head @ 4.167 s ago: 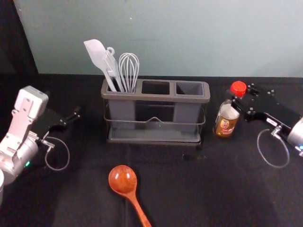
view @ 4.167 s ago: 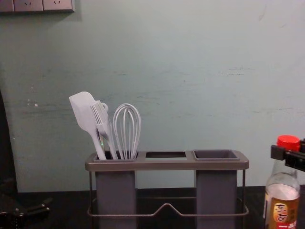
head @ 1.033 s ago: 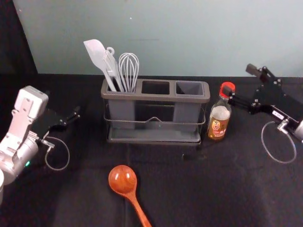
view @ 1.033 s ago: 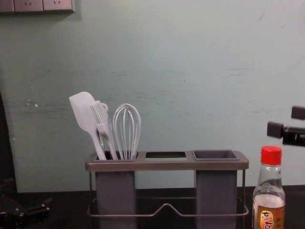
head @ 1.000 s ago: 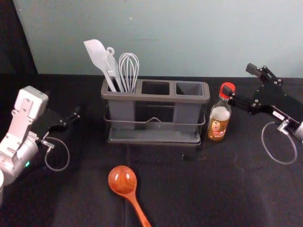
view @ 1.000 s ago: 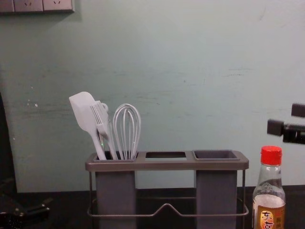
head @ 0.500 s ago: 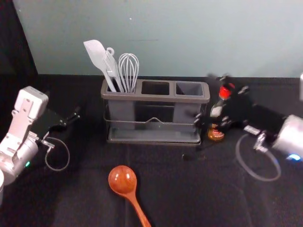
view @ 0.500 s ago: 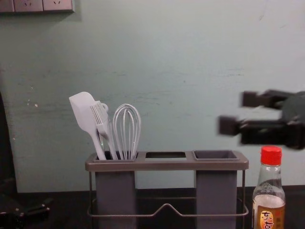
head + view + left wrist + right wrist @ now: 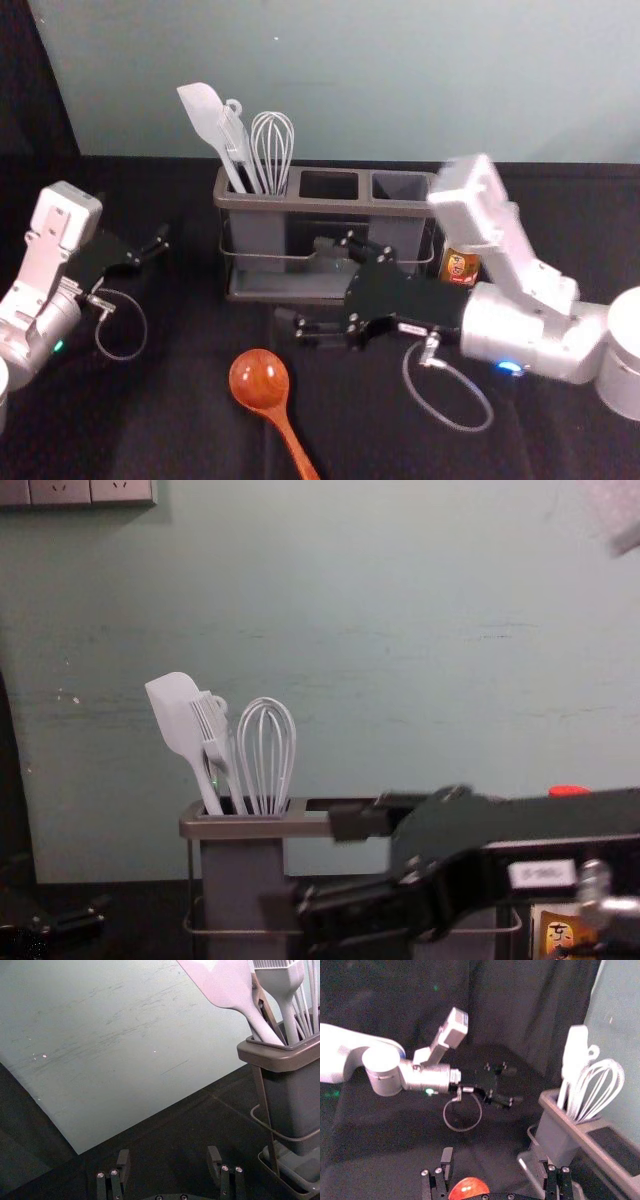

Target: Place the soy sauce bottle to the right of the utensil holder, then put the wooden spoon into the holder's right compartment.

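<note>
On the dark tabletop (image 9: pixel 180 400), in front of the utensil holder (image 9: pixel 240 296), the wooden spoon (image 9: pixel 259 378) is laid flat, its bowl pointed toward the holder and its handle toward the robot. Just beyond the bowl, before the holder, the right gripper (image 9: pixel 303 282) is extended from the robot's right, its tips directed to the robot's left. Its fingers are held apart, and in its own wrist view the red-orange bowl is seen low between the fingers of the right gripper (image 9: pixel 494 1160). No contact with the spoon can be made out.

To the right of the holder, just beside it, the soy sauce bottle (image 9: pixel 460 266) is stood upright. It is partly covered by the right arm (image 9: pixel 520 330), though its red cap (image 9: pixel 569 791) and part of its label can be seen in the chest view. Whether bottle and holder are touching cannot be told.

In the holder's left compartment (image 9: pixel 258 228), a white spatula (image 9: pixel 205 116), a white brush (image 9: pixel 212 725) and a whisk (image 9: pixel 272 145) are stood, along with a brown tool (image 9: pixel 267 1007) glimpsed in the left wrist view. The opening of the right compartment (image 9: pixel 400 187) is partly hidden by the arm's white housing (image 9: pixel 470 195).

Well apart, at the robot's left, the left gripper (image 9: pixel 145 235) is parked with its fingers (image 9: pixel 123 1160) spread.
</note>
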Available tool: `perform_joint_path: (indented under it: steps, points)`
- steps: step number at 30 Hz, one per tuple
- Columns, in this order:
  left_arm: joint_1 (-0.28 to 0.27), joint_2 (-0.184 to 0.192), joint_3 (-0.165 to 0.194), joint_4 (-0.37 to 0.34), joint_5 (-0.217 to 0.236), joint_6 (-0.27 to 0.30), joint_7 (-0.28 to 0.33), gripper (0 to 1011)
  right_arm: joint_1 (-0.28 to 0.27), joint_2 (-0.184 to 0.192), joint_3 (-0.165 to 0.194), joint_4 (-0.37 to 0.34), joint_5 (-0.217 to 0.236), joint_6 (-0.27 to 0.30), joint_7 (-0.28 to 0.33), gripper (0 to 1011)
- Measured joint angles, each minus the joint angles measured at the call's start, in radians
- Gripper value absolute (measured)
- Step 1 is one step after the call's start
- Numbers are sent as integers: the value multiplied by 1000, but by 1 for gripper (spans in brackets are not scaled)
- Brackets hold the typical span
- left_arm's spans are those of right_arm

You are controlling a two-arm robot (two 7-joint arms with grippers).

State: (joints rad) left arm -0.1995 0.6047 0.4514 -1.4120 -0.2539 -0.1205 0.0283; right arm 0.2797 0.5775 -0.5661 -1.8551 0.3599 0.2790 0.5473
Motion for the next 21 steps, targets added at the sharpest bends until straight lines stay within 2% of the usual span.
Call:
perform_joint_path:
  steps: [1,4,7,10,16,17,21]
  points:
    - [0,0,0,0,0,0,0,1005,0,0,0,0,0,0,0,1002]
    - [0,0,0,0,0,0,0,1005,31,-26,-36,9,-5,112,-22,1002]
    - [0,0,0,0,0,0,0,1005,53,-43,-58,19,-7,183,-36,1003]
    - [0,0,0,0,0,0,0,1005,88,-71,-91,36,-15,283,-52,1003]
    - [0,0,0,0,0,0,0,1005,144,-117,-142,79,-51,413,-74,1003]
    - [0,0,0,0,0,0,0,1005,144,-117,-142,79,-51,413,-74,1003]
    - [0,0,0,0,0,0,0,1005,176,-160,-175,121,-87,487,-90,1002]
